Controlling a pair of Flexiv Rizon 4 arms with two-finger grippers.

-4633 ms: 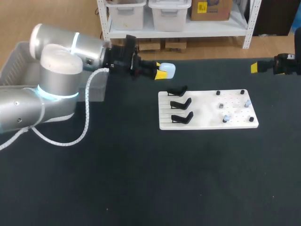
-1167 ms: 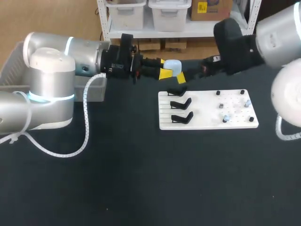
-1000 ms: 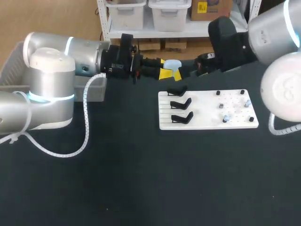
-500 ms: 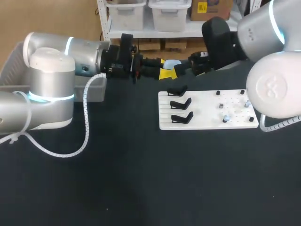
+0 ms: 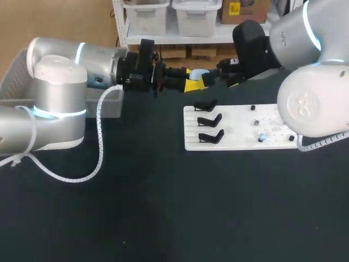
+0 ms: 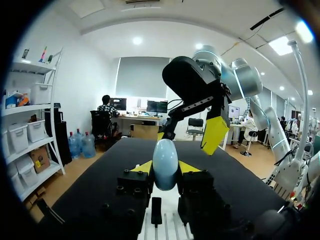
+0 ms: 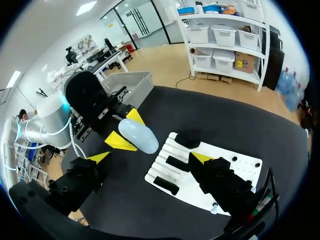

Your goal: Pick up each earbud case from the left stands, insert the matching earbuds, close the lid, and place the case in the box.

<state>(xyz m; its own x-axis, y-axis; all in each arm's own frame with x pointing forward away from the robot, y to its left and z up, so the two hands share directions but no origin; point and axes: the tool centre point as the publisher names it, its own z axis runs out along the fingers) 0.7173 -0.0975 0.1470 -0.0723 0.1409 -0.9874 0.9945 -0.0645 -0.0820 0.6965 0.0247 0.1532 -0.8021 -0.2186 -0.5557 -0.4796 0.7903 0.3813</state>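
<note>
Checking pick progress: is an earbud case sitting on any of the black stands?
No, all three black stands are bare; the only case in view is between the jaws of the left gripper.

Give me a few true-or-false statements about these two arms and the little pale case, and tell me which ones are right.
1. The left end effector grips a pale blue case between its yellow tips. True.
2. The right end effector is shut on the case. False: its fingers stand wide open, with the case ahead of them and untouched.
3. All three black stands on the white board are empty. True.
4. The case lies inside the grey box. False: it is held up in the air beyond the board, well away from the box at the table's left side.
</note>
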